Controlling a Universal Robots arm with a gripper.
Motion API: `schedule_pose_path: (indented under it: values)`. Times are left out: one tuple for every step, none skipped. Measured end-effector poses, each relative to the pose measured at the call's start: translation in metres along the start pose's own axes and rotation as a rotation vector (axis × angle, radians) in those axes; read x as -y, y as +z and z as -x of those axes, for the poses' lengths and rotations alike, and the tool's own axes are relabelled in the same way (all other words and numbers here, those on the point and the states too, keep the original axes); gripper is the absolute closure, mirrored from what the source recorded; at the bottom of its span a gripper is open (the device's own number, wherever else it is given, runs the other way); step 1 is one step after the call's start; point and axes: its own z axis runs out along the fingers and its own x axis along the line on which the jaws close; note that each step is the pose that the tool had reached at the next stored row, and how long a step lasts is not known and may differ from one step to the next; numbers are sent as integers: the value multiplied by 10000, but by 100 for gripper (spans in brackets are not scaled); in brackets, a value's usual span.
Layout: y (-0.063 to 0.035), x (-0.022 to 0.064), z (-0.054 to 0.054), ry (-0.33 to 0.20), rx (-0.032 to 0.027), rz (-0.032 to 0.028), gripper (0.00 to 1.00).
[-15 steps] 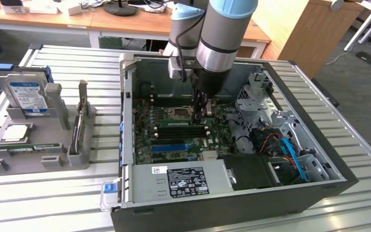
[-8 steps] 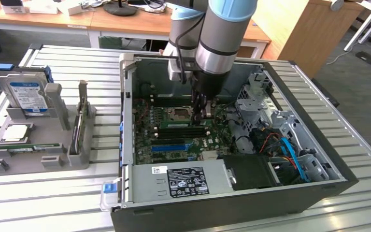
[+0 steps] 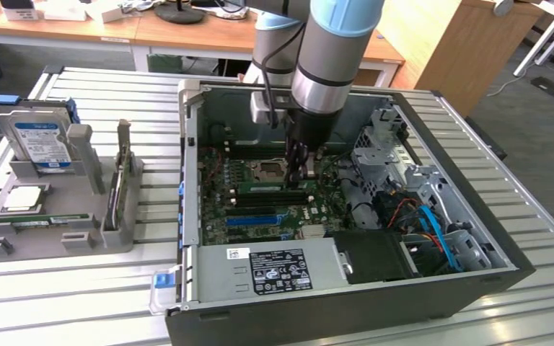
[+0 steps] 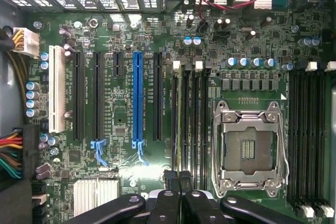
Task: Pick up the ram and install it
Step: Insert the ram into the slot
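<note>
**Ram (image 4: 180, 119) on edge above its memory slot (image 4: 177, 66)**

The ram stands edge-up near the empty processor socket (image 4: 251, 148), its long axis running straight away from the gripper (image 4: 178, 178); the jaws, drawn narrow, pinch its near end.

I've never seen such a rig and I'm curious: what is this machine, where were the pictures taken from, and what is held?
It is a robot arm with a gripper. The exterior view looks from off the arm at an open computer case on a slatted table; the wrist view looks from the wrist onto the motherboard. The gripper pinches the ram, a thin stick seen edge-on, at a memory slot. A grey holder beside the case keeps a hard drive and a processor chip.
</note>
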Motion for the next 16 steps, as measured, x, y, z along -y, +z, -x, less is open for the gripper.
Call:
schedule_pose_path:
  values:
    - [6, 0, 0, 0, -1, 1, 88]
    - [13, 0, 0, 0, -2, 1, 88]
    - [20, 0, 0, 0, -1, 1, 88]
    - [27, -1, -1, 1, -2, 1, 88]
    - [34, 0, -1, 0, -2, 0, 88]
    - [37, -1, -1, 0, -3, 1, 88]
    - [36, -1, -1, 0, -5, 2, 88]
    - [37, -1, -1, 0, -5, 3, 88]
    - [37, -1, -1, 0, -4, 2, 88]
    - [39, -1, -1, 0, -1, 1, 88]
    - [39, 0, -1, 0, -2, 1, 88]
    - [39, -1, -1, 0, -2, 1, 88]
    - [41, -1, -1, 1, -2, 1, 88]
    - [47, 0, 0, 0, 3, -1, 88]
    - [50, 0, -1, 1, 1, 0, 88]
    - [53, 0, -1, 0, -2, 1, 88]
